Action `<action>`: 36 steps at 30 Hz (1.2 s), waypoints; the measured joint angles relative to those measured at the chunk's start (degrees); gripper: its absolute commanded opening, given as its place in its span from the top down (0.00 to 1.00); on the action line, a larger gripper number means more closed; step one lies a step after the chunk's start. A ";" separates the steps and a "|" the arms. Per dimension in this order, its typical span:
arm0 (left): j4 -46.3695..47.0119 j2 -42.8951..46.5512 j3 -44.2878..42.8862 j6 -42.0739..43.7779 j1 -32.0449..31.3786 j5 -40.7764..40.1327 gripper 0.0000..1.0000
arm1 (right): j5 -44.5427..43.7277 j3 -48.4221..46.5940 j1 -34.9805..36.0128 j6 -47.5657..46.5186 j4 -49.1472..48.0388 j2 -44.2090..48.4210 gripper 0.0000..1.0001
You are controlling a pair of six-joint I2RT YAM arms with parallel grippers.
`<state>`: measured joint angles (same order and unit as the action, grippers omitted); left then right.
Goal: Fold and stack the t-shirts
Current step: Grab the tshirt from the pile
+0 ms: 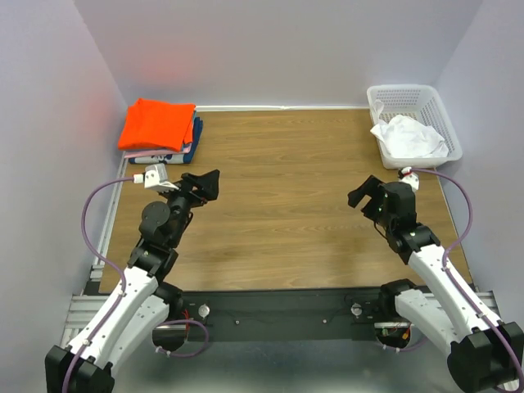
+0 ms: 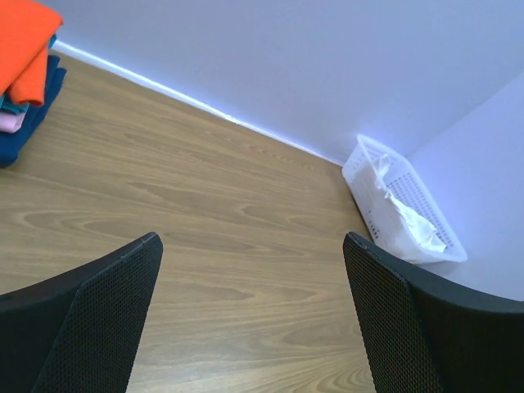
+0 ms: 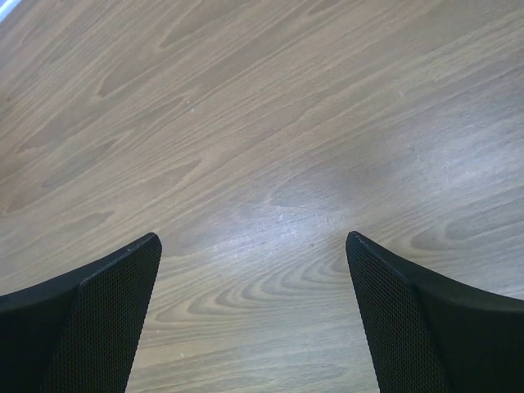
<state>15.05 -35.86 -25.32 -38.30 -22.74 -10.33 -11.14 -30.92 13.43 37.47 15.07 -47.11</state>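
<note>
A wood-grain table (image 1: 278,188) is sitting inside a booth of plain pale-lilac walls, its laminate showing long streaked grain and a soft sheen. Both arms are reaching forward from their bases at the near edge, with elbows bent and white links rising to black wrists, and a purple cable is looping out from each.

The left arm is angling toward the right. The left fingers (image 1: 205,185) are hovering over the left part of the table, spread wide and holding nothing. In the left wrist view the two black, finely dimpled pads are framing bare wood with a broad gap between them.

The right arm is leaning toward the left. The right fingers (image 1: 366,194) are hanging over the right part of the table, likewise spread wide and gripping nothing, with only grain showing between them in the right wrist view.

The t-shirts are lying well apart from both arms. A folded orange t-shirt (image 1: 157,124) is resting on top of a stack in the far-left corner, with a dark blue t-shirt (image 1: 196,133) folded beneath it. A crumpled white t-shirt (image 1: 408,137) is lying bunched in a white plastic mesh basket (image 1: 401,97) in the far-right corner.
</note>
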 measured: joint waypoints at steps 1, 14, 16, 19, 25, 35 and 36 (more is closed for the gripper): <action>-0.02 -0.50 0.33 -0.20 0.00 -0.48 0.02 | -0.24 0.00 0.00 0.04 -0.20 0.00 0.00; -2.38 -6.99 -0.46 -0.26 0.00 -3.15 0.02 | -15.47 -19.69 -0.02 2.01 -0.39 -20.02 0.00; -2.29 -6.80 -0.46 0.28 0.00 -3.10 0.02 | -17.90 -26.21 -0.63 0.96 -1.07 -26.84 0.00; -1.42 -5.64 -0.37 1.46 0.00 -2.49 0.02 | -17.16 -36.96 -3.74 -0.35 -1.86 -37.68 0.00; 0.92 -2.47 0.68 2.29 0.00 -2.58 0.02 | -15.13 -55.45 -12.59 -4.00 -0.90 -55.23 0.00; 1.07 -6.10 0.70 2.51 0.00 -3.15 0.02 | -9.35 -74.36 -21.40 -7.45 0.50 -73.16 0.00; 1.09 -6.67 0.68 2.54 0.00 -3.15 0.02 | -8.39 -76.41 -22.01 -7.85 0.85 -75.52 0.00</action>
<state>16.14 -42.52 -24.64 -35.77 -22.74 -13.47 -19.53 -107.33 -8.58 29.63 15.92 -122.63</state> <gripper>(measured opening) 0.983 0.998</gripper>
